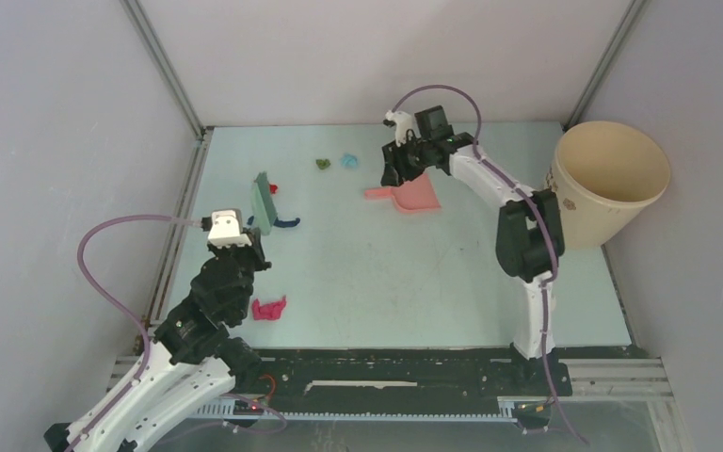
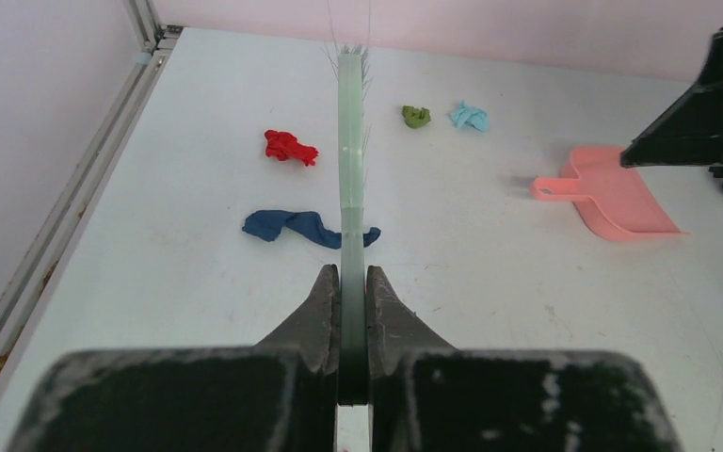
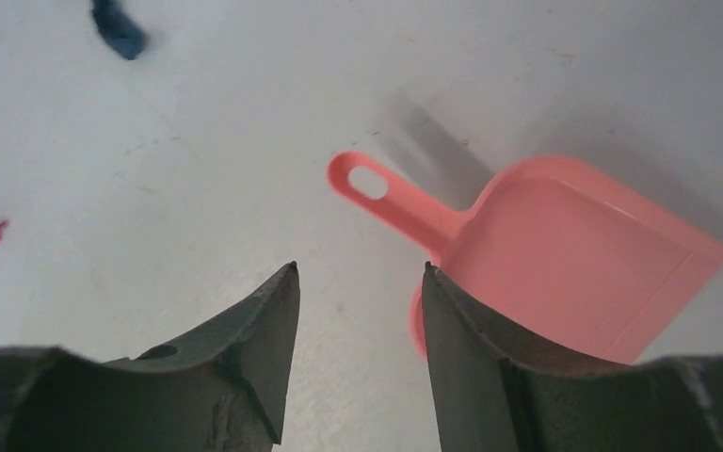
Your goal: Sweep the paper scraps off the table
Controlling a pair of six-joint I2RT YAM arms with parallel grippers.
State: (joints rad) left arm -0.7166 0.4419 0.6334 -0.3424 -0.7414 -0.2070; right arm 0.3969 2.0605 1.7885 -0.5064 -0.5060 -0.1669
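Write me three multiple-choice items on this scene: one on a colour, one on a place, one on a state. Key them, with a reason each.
1. What colour is the dustpan?
A. yellow
B. black
C. salmon pink

2. Where does the magenta scrap lie?
A. at the near left of the table
B. on the dustpan
C. at the table's far right corner

3. What is the state of the left tool?
A. open and empty
B. shut on the brush
C. shut on a scrap

Key:
1 C: the pan shows salmon pink in all three views.
2 A: the top view shows it low and to the left, well away from the pan.
3 B: the left wrist view shows its jaws clamped on the teal brush.
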